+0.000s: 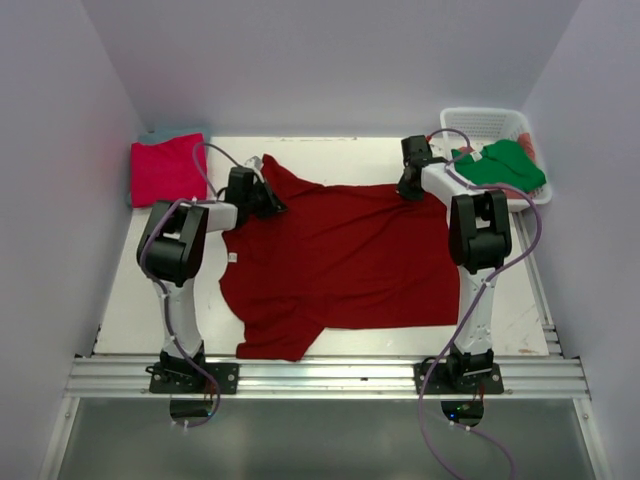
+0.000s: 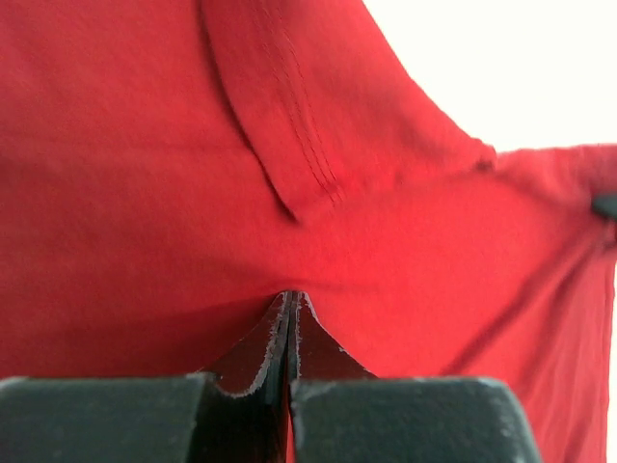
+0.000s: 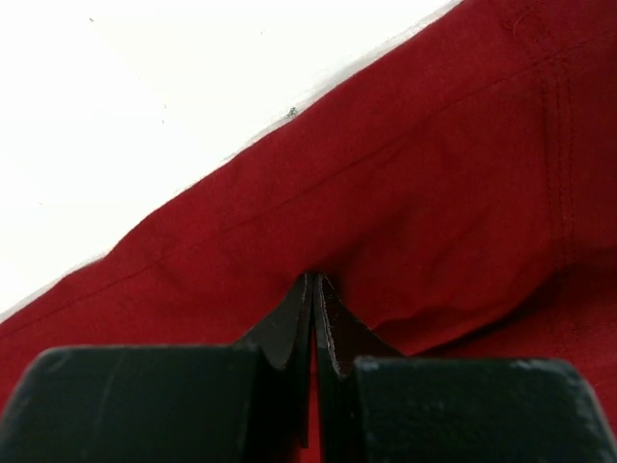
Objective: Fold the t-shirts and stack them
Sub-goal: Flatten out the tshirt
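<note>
A dark red t-shirt (image 1: 340, 255) lies spread across the middle of the table. My left gripper (image 1: 268, 200) is shut on its far left part, near a sleeve; the left wrist view shows the jaws pinched on red cloth (image 2: 405, 241). My right gripper (image 1: 408, 186) is shut on the shirt's far right edge; the right wrist view shows the jaws pinched on the cloth (image 3: 415, 203) near its hem. A folded magenta-pink shirt (image 1: 165, 168) lies at the far left, with a teal one (image 1: 160, 133) showing beneath it. A green shirt (image 1: 505, 165) lies in the basket, a salmon-pink one (image 1: 527, 143) behind it.
A white lattice basket (image 1: 480, 122) stands at the far right corner. White walls close the table on three sides. An aluminium rail (image 1: 320, 378) runs along the near edge by the arm bases.
</note>
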Robot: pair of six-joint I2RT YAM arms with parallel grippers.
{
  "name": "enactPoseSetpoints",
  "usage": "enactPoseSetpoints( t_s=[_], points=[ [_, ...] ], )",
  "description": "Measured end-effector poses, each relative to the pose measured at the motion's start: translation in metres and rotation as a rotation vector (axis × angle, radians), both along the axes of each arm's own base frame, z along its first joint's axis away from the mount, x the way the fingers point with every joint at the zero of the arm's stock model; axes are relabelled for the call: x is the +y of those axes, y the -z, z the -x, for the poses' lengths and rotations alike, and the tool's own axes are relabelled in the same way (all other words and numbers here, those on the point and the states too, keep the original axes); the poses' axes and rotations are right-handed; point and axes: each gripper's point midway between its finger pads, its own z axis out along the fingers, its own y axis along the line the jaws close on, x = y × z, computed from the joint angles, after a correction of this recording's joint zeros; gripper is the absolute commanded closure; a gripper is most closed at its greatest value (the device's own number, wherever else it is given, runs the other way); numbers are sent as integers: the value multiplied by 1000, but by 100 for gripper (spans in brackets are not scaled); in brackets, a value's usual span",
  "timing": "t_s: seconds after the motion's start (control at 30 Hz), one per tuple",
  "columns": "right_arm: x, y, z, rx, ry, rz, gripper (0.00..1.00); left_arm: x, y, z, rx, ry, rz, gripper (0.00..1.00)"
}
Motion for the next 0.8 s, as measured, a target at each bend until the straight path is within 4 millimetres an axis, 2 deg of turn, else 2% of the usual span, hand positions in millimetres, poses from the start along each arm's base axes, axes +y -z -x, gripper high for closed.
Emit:
enactPoseSetpoints(
  t_s=[0.1,0.23,0.53,0.63,0.8],
  points=[
    [0,0,0,1,-1,0,98,5,-1,-23,-15,-32,-6,100],
    [1,-2,-4,-2,-5,2,97,21,-1,-50,-18,-103,-24,100],
    [10,2,-58,-45,-24,5,95,58,-1,-85,-10,-203,-44,100],
    [12,1,-75,-64,-29,6,94,63,-1,-102,-22,-204,-30,100],
    [15,0,-94,-93,-32,5,94,59,-2,-124,-57,-155,19,100]
  ],
)
